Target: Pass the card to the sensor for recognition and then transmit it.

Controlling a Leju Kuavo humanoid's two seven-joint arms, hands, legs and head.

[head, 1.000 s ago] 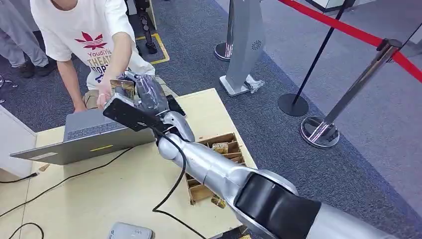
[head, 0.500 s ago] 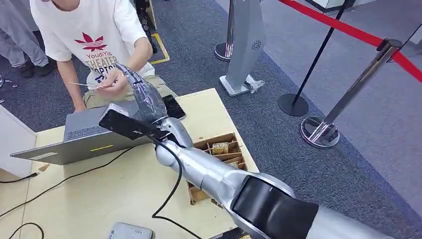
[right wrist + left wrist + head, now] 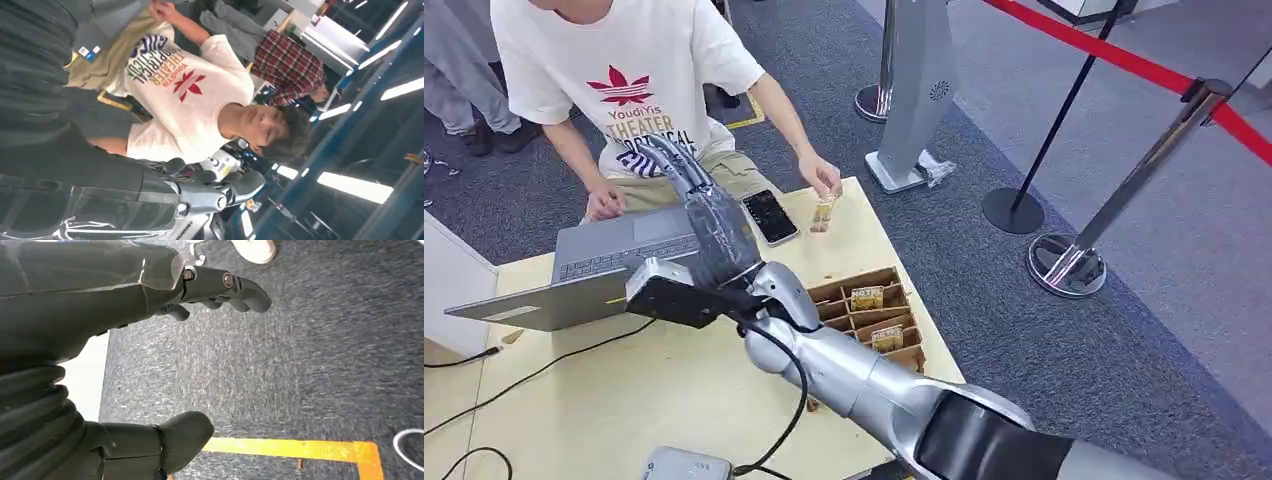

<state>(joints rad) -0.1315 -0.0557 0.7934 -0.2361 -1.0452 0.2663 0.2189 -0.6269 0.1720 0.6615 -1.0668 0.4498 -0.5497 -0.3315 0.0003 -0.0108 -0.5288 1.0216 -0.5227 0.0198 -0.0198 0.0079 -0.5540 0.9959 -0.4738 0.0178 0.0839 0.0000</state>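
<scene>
My right hand [image 3: 686, 185]: raised above the laptop [image 3: 614, 262], fingers stretched out toward the person's shirt and apart, nothing in them; the right wrist view [image 3: 200, 192] agrees, fingers extended and bare.
My left hand [image 3: 165, 295]: hanging over grey carpet beside a yellow floor line, thumb and fingers apart, holding nothing.
Card [image 3: 824, 212]: in the person's hand [image 3: 822, 178], stood on edge on the table [image 3: 674, 390] just beyond the laptop's far right corner, near the black phone [image 3: 770, 216].
Card box [image 3: 869, 315]: the wooden divided tray sits on the table to the right of the laptop, close by my right forearm, with more cards standing in its slots.
Sensor: I cannot say for sure which thing it is; a pale grey device [image 3: 686, 465] lies at the near table edge, in front of the laptop.
Done, as I judge it: the handover looks complete, since the card is with the person and my palm is bare.
Left: draw my right arm back from over the laptop; perhaps fetch another card from the tray.
</scene>
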